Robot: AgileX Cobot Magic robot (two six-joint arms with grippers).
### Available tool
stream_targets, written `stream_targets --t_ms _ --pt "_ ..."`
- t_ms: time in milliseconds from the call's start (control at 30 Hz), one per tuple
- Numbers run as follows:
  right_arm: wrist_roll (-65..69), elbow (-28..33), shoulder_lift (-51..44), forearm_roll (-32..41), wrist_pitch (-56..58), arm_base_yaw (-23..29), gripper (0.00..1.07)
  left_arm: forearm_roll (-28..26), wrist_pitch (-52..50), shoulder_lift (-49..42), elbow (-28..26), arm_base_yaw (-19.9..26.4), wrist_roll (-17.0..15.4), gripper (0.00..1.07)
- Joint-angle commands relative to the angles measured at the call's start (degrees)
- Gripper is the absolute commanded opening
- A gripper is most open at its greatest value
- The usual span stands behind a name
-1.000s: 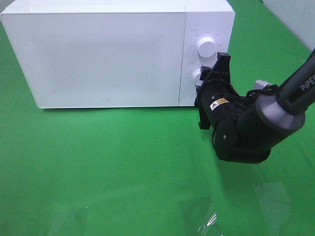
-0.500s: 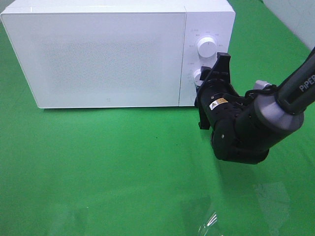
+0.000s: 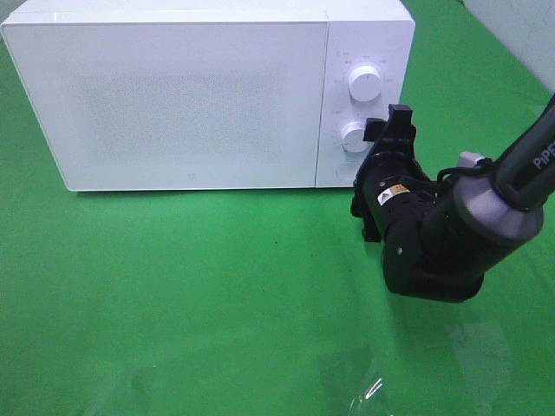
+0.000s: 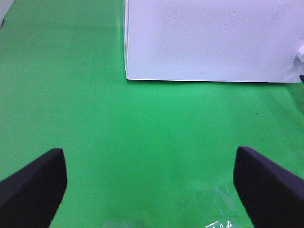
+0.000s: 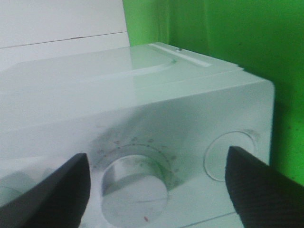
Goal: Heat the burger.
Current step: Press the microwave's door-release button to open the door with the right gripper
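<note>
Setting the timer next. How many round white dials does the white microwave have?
2. The upper round white dial sits near the white microwave's top right; the lower dial is beneath it, beside the black right gripper, which may hide more.

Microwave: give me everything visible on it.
The microwave is a glossy white box standing upright on the green cloth. Its speckled door is shut. The panel right of the door carries an upper knob and a lower knob, both round and white, with a round button below. The right end effector is open astride the lower knob, apparently not touching it.
</note>
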Motion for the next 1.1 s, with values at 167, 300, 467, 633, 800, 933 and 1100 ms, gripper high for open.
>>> stream_targets --t_ms 167,300,467,633,800,933,1100 --pt "-3.15 6.13 -4.24 -2.58 -11.52 1.72 0.76 -0.23 -0.46 -0.92 0.17 0.17 -0.23 0.87" --pt "-7.16 9.22 -8.31 -3.61 -9.97 1.72 0.76 -0.23 -0.46 -0.92 0.17 0.17 -0.23 0.87" --pt "-16.33 12.43 -14.84 -4.07 -3.44 1.55 0.76 -0.23 -0.46 -0.92 0.17 0.17 -0.23 0.87" --pt "-32.14 13.69 -22.8 -4.24 9.63 1.55 0.76 -0.23 -0.46 -0.92 0.17 0.17 -0.23 0.87" --pt "-44.29 13.69 -28.02 -4.13 18.45 1.55 0.76 -0.23 -0.46 -0.92 0.17 0.17 -0.23 0.87" --pt "-60.16 13.69 -33.17 -4.01 29.74 0.34 0.76 -0.23 -0.46 -0.92 0.17 0.17 -0.23 0.87" --pt "-72.14 13.69 -36.04 -4.01 37.7 -2.98 0.76 -0.23 -0.46 -0.92 0.17 0.17 -0.23 0.87"
